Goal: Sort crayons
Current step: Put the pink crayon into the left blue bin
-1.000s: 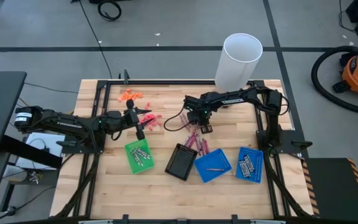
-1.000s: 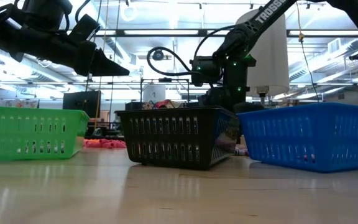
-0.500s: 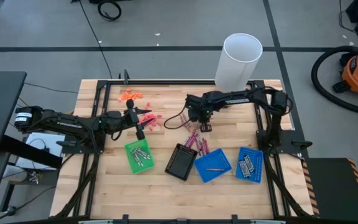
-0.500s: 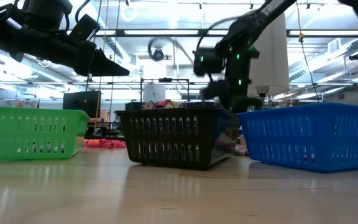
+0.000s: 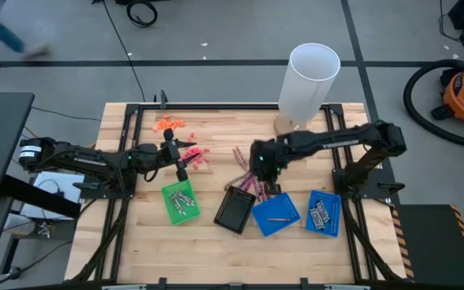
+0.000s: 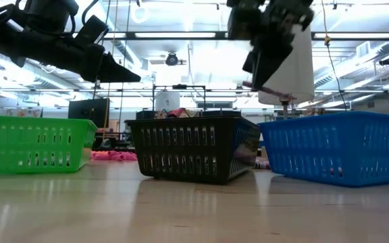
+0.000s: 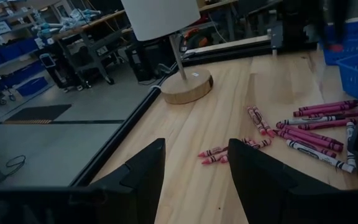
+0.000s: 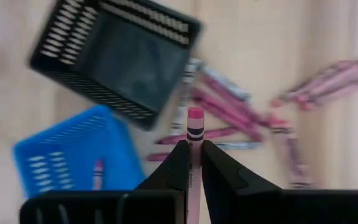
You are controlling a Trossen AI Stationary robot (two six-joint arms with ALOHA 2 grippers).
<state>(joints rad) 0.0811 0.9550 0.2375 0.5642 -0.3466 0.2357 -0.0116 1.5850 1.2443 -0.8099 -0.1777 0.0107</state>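
My right gripper [image 5: 264, 169] is shut on one pink crayon [image 8: 194, 124], high above the table over the loose pink and grey crayons [image 5: 246, 182], just beyond the black tray [image 5: 235, 209]. It shows high up in the low view [image 6: 267, 64]. My left gripper [image 5: 182, 163] is open and empty above the table, between the coral-red bits [image 5: 196, 155] and the green tray [image 5: 180, 201]. In its wrist view [image 7: 194, 168] the loose crayons [image 7: 303, 127] lie flat on the wood farther off. My right gripper pinches the pink crayon's wrapped shaft [image 8: 194, 142] between its two fingers, which come from above. One end of the crayon [image 8: 195, 114] sticks out past the fingertips. The crayon is lifted clear of the table; in the low view it shows as a thin, nearly level stick [image 6: 269, 88].
Two blue trays [image 5: 275, 214] [image 5: 323, 213] stand right of the black one; the nearer-middle one holds one crayon [image 8: 97, 174], and the green and right blue trays hold grey crayons. Orange bits [image 5: 167, 123] lie far left. A white lamp [image 5: 308, 79] stands at the far edge.
My right gripper has risen from the loose crayons with the pink crayon, lifting it clear of the table, and has shifted a little toward the near edge. Its arm has swung out toward the table's right.
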